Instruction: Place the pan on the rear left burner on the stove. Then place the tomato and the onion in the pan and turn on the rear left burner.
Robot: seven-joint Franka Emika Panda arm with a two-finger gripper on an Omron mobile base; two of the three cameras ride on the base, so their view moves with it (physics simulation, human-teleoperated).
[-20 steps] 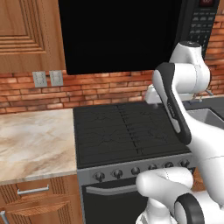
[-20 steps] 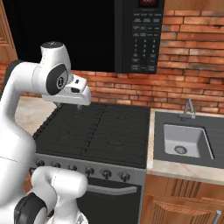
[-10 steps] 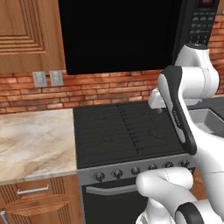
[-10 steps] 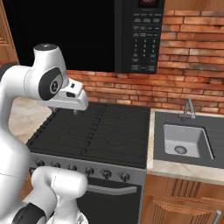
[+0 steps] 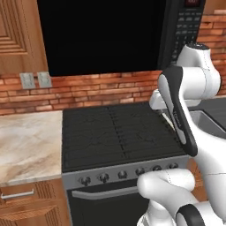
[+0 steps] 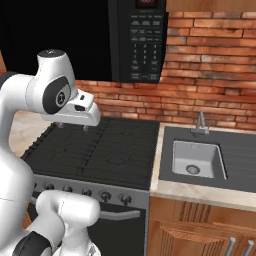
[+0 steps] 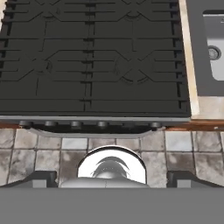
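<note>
Stove [image 5: 119, 132] bare: grates carry nothing, and no pan, tomato or onion lies on it or on the counter [image 5: 26, 145] left of it. Their places cannot be told from here. Gripper [image 7: 112, 178] hangs above the stove's front edge, looking straight down, tips spread wide, holding nothing. Sink [image 6: 197, 157] sits right of the stove. Risk, as I judge it: searching blind, the arm could swing into the microwave [image 6: 137, 40] above the stove, or the wrong burner gets picked once the pan turns up.
</note>
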